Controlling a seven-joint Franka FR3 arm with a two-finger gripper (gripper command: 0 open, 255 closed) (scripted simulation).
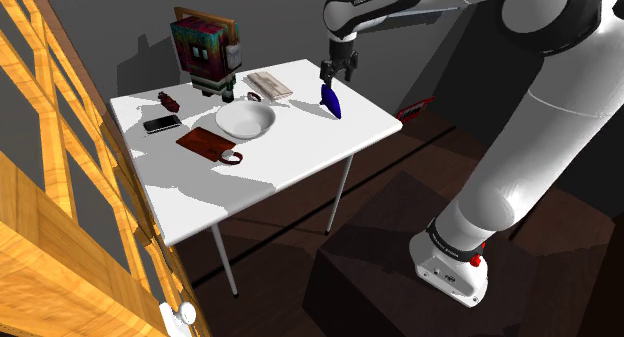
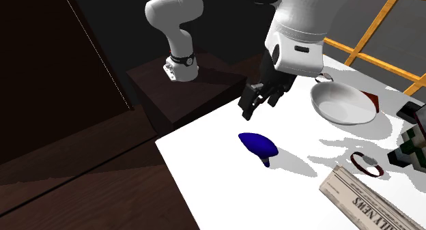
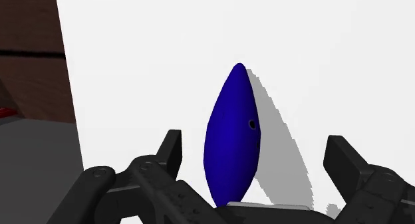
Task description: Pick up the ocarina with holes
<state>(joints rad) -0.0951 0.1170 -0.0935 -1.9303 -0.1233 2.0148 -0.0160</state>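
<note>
The black gripper [image 2: 248, 109] hangs just above the dark blue ocarina [image 3: 231, 133], fingers [image 3: 171, 149] spread wide to either side, not touching it. It lies on the white table [image 1: 300, 155] near the edge, well apart from the bowl [image 1: 245, 120].

In the shoulder view the white surface [image 1: 290, 157] bears a bowl [image 1: 246, 121]; from it, blue ocarina [image 1: 331, 101] at three o'clock, newspaper [image 1: 269, 84] at one.
</note>
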